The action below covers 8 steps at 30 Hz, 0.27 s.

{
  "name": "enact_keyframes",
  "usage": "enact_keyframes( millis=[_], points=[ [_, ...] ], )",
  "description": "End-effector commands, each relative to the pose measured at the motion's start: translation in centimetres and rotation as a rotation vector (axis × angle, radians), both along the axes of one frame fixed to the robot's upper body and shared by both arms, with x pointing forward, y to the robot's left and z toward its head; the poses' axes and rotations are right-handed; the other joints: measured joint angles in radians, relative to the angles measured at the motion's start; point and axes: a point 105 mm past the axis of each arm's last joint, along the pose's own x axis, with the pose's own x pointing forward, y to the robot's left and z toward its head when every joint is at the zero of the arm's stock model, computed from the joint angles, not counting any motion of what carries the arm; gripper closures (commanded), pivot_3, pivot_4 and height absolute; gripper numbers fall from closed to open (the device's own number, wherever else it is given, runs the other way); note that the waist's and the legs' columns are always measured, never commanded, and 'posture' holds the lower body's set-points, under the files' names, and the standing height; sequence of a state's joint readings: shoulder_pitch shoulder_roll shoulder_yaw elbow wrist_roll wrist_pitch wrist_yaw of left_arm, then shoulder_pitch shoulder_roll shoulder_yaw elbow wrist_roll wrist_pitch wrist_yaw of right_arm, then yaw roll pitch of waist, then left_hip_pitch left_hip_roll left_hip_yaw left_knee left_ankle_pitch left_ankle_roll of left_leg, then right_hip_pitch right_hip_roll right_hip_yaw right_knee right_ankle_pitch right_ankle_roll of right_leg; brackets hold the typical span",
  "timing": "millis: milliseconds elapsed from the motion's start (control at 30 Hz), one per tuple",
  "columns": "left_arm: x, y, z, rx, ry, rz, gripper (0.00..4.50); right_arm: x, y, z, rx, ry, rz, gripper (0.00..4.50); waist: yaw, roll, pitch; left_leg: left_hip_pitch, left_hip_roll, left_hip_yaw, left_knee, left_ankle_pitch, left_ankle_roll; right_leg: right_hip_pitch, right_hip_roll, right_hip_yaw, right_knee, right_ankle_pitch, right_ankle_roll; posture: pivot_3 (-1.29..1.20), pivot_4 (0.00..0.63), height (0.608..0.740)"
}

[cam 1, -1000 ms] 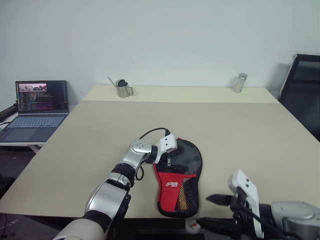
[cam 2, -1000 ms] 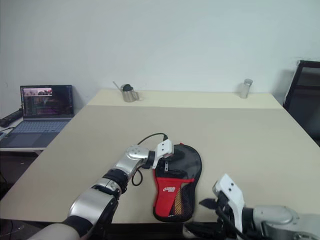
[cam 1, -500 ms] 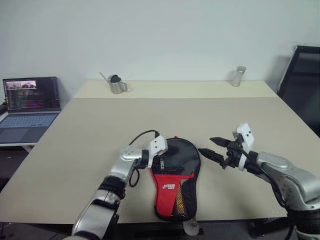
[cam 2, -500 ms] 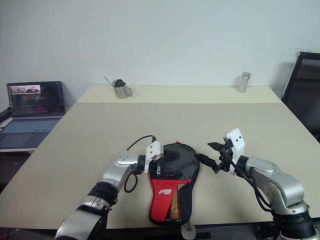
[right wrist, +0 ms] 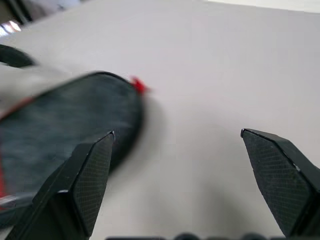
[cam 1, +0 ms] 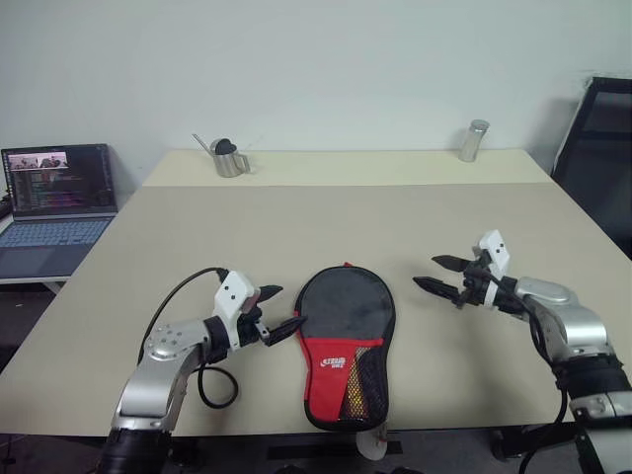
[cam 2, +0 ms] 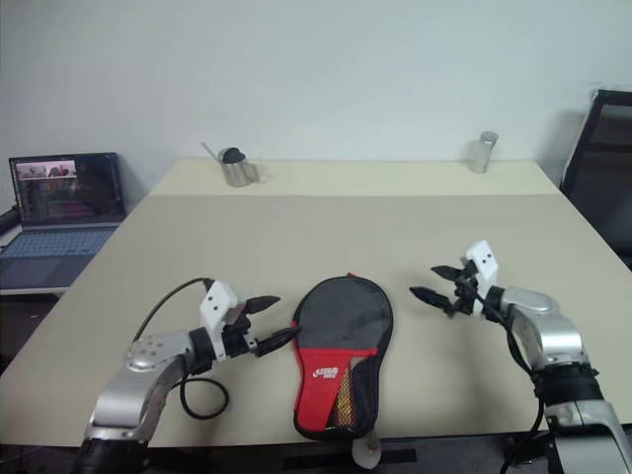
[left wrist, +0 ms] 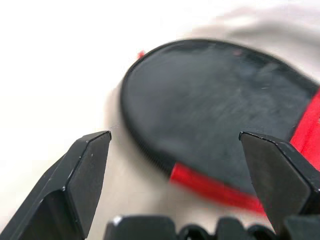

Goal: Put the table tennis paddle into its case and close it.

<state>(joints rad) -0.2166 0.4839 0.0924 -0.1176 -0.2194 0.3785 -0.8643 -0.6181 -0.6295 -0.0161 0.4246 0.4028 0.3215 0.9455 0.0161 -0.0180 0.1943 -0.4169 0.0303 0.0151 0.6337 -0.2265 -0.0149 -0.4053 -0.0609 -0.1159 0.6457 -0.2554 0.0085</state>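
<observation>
Case (cam 1: 345, 346) flat near the table (cam 1: 395, 212) front edge (bare tabletop around), both grippers' jaws released alongside.

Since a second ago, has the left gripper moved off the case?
Yes. The left gripper was over the case's upper left edge; now it sits open just left of it, above the bare table.

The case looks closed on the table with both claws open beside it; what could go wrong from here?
The case lies near the table's front edge, its bottom end almost over it; a push from the left claw might slide it off. Neither the left nor the right claw holds it.
</observation>
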Motion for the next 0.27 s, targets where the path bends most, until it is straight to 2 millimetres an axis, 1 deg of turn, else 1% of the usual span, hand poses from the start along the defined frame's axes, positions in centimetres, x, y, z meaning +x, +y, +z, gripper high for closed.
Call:
enact_keyframes(
  millis=[33, 133, 267],
  points=[
    [0.13, 0.22, 1.24, 0.017, -0.067, 0.03, 0.0, 0.64, -1.28, 2.1, -0.037, -0.092, -0.023, 0.06, 0.002, 0.0, 0.0, 0.0, 0.0, 0.0, 0.0, 0.0, 0.0, 0.0, 0.0, 0.0, 0.0, 0.0, 0.0, 0.0, 0.15, 0.74],
    [0.53, 0.45, 0.49, 0.033, -0.067, 0.051, 0.0, 0.67, -1.6, 2.49, -0.048, -0.105, -0.034, 0.06, 0.005, 0.0, 0.0, 0.0, 0.001, 0.003, 0.0, 0.0, 0.0, 0.0, 0.0, 0.0, 0.0, 0.0, 0.0, 0.0, 0.15, 0.74],
    [0.93, 0.84, 0.58, 0.017, -0.088, 0.101, 0.0, 0.66, -1.69, 2.92, -0.047, -0.097, -0.041, 0.06, 0.006, 0.0, 0.0, 0.001, 0.001, 0.009, 0.0, 0.0, 0.0, 0.0, 0.0, 0.002, 0.001, 0.001, -0.001, 0.0, 0.15, 0.74]
  ],
)
